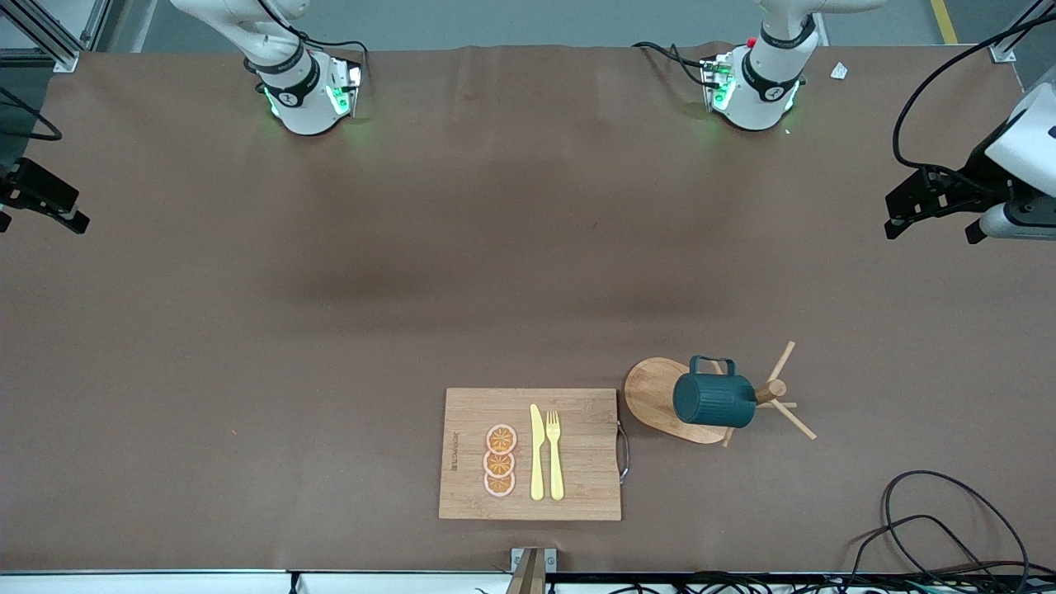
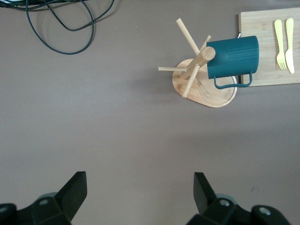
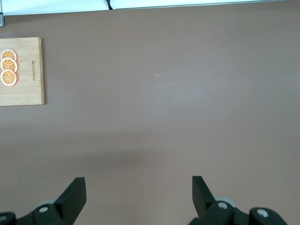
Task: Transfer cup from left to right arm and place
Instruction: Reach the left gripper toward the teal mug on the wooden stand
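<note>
progress stands at nothing done: your cup hangs on a peg of the wooden mug tree, at three o'clock from the cutting board. left pincer and right pincer both gape wide, empty, over bare bench. pickup, handover and placing all remain. count: one cup, one mug tree, one board, three orange slices, one knife, one fork.

I am seeing my right gripper hanging with fingers spread wide over the bare brown surface; a wooden board carrying three orange slices is lying well apart.
</note>
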`<state>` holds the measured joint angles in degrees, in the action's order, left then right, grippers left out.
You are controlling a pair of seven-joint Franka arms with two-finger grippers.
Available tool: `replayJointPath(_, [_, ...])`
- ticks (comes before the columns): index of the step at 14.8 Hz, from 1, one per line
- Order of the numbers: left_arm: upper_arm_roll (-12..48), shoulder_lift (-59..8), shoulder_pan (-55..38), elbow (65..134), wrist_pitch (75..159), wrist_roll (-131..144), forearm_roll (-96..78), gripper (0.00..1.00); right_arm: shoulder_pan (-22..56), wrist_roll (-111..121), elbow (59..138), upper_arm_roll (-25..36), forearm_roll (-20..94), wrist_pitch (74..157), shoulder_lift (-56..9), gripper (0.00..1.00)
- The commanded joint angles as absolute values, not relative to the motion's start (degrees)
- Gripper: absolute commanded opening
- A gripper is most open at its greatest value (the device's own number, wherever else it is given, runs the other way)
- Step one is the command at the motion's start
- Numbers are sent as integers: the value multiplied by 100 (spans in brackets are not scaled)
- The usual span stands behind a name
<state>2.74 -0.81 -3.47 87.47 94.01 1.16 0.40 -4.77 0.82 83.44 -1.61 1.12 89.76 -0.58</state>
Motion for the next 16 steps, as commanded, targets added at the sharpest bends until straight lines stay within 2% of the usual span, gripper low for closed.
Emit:
replayJointPath(1, [264,-79,-334,8763,9483,44,26,100,-466,158,8376,-167,114,8921,35,100])
replayJointPath(8, [272,-246,-299,8693,9808,341,-52,100,-299,132,8376,-158,-43,8983,35,100])
replayJointPath(13, [316,-509,-404,8648,9826,3123,-395,100,-255,123,8376,-149,-88,8974,35,100])
replayJointPath(16, [334,-913,-553,8324,9844,5135,-527,99,-255,106,8376,-149,-88,8965,35,100])
